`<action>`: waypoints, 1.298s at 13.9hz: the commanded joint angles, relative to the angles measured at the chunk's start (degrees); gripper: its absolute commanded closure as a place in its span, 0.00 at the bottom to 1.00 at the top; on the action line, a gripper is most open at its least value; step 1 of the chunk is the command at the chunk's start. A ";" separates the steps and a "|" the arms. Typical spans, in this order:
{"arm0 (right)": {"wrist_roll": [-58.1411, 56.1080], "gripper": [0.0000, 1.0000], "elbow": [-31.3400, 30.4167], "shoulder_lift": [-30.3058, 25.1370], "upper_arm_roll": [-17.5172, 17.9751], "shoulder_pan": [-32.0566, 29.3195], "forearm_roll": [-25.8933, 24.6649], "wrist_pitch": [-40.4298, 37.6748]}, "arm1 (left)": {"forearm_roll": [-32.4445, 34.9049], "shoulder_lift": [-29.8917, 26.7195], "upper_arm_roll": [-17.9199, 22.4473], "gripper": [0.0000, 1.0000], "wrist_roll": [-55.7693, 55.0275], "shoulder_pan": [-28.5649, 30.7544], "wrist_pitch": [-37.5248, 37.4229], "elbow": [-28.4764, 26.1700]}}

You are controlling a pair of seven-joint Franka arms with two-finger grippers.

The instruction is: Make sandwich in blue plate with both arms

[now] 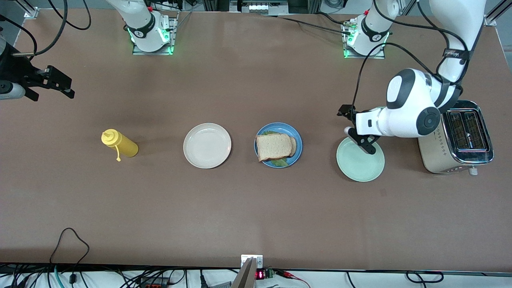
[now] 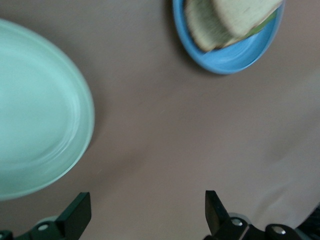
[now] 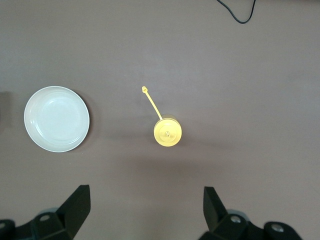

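The blue plate (image 1: 285, 128) stands mid-table and holds the sandwich: two bread slices (image 1: 274, 146) stacked with green lettuce (image 1: 281, 162) showing under them. My left gripper (image 1: 360, 140) is open and empty over the edge of the mint-green plate (image 1: 362, 164), beside the blue plate toward the left arm's end. In the left wrist view the gripper (image 2: 147, 215) hangs over bare table between the mint-green plate (image 2: 35, 110) and the blue plate (image 2: 240, 57) with bread (image 2: 225, 20). My right gripper (image 1: 64, 86) is open and empty, raised at the right arm's end of the table (image 3: 146, 212).
A cream-white plate (image 1: 207, 145) (image 3: 56, 119) stands beside the blue plate toward the right arm's end. A yellow squeeze bottle (image 1: 120, 145) (image 3: 167, 131) stands past it. A metal toaster (image 1: 460, 138) sits at the left arm's end, under the left arm's elbow.
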 commanded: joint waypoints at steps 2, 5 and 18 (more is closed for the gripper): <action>0.42 0.00 -0.69 -1.37 0.86 -0.85 -0.16 0.58 | 14.52 -3.47 -0.08 0.00 -7.31 -0.25 -7.22 1.59; 0.42 0.00 -0.69 -1.29 0.86 -0.85 -0.16 0.84 | 17.55 -3.47 0.45 0.00 -12.42 -0.16 -21.18 13.25; 0.42 0.00 -0.51 -1.46 0.77 -0.76 -0.08 0.84 | 8.94 -12.14 19.34 0.00 -22.61 -10.53 -21.43 24.43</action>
